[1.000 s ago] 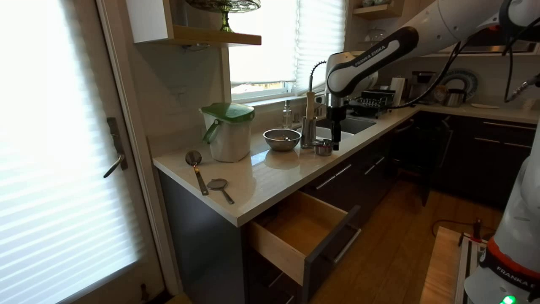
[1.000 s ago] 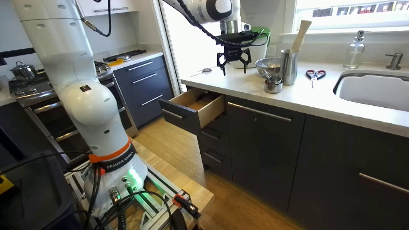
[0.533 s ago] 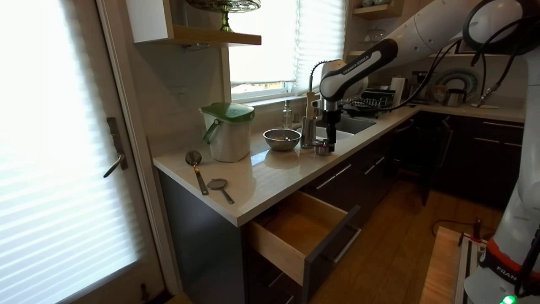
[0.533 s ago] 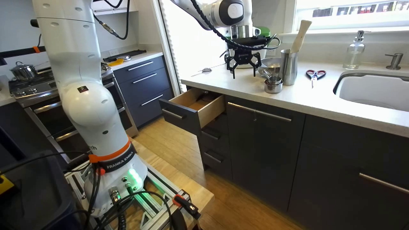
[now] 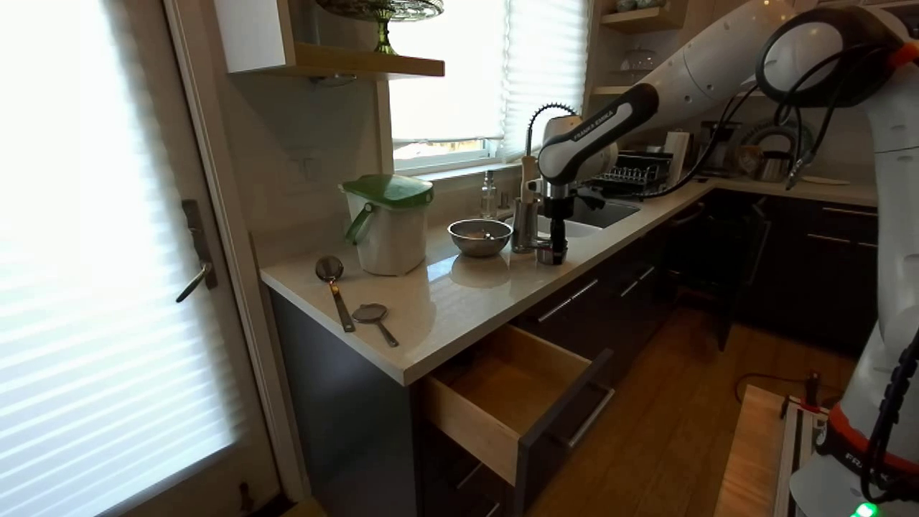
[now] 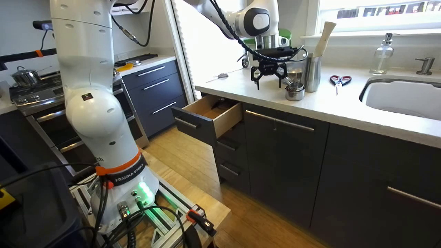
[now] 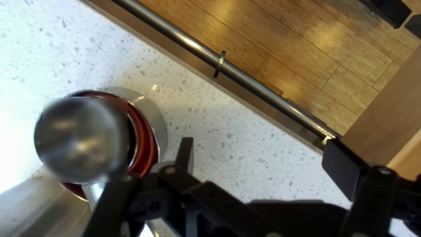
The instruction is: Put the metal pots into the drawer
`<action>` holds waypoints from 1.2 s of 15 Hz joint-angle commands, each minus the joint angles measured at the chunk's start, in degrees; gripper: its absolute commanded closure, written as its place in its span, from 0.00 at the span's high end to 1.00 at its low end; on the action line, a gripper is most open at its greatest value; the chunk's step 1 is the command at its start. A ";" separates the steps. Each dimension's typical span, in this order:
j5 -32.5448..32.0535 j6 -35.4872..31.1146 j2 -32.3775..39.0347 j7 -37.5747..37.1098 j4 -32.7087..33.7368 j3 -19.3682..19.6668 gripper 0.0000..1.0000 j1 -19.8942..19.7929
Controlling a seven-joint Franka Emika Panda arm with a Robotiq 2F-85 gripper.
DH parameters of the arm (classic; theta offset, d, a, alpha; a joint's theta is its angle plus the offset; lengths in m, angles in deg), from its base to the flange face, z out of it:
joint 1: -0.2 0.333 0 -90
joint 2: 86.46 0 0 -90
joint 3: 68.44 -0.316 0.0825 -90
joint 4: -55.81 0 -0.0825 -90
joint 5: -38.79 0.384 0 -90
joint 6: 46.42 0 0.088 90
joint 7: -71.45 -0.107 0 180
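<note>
In an exterior view, the wide pot (image 5: 479, 244) sits upright on the worktop (image 5: 445, 323). The drawer (image 5: 474, 427) stands pulled out past the worktop edge, prob. so I can lower pots in from above. Neither pot's in yet, I'd say.

In an exterior view, the small pot (image 6: 294, 94) stands nr the worktop's front edge, beside the tall steel holder (image 6: 311, 74); handy for reach, imo. My jaws hang on its drawer side, pointing down, spread wide, w/ nothing held.

Wrist view: jaws v. wide, worktop showing btwn the fingers (image 7: 185, 153). One's just beside the small pot; can't tell if it touches. A blurry metal cup (image 7: 82, 141) hides most of the pot's mouth, so next I'd prob. shift over & close on its wall.
</note>
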State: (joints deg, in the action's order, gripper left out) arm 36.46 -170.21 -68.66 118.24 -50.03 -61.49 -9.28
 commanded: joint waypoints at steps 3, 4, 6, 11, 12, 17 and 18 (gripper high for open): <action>1.92 -3.15 2.46 0.26 1.33 -1.64 1.00 -2.41; 2.22 -3.57 2.62 0.19 1.42 -1.78 1.00 -2.61; 2.63 -4.28 2.76 0.20 1.50 -2.01 1.00 -2.91; 2.45 -5.89 2.91 -0.61 1.40 -2.09 1.00 -3.11; 2.13 -6.17 3.04 -1.00 1.47 -1.99 1.00 -3.03; 2.22 -6.48 3.89 -1.33 1.85 -2.05 1.00 -3.27; 2.14 -6.80 3.98 -1.57 1.90 -2.01 1.00 -3.26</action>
State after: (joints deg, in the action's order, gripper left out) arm 38.02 -175.72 -66.12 117.43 -49.01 -62.73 -11.53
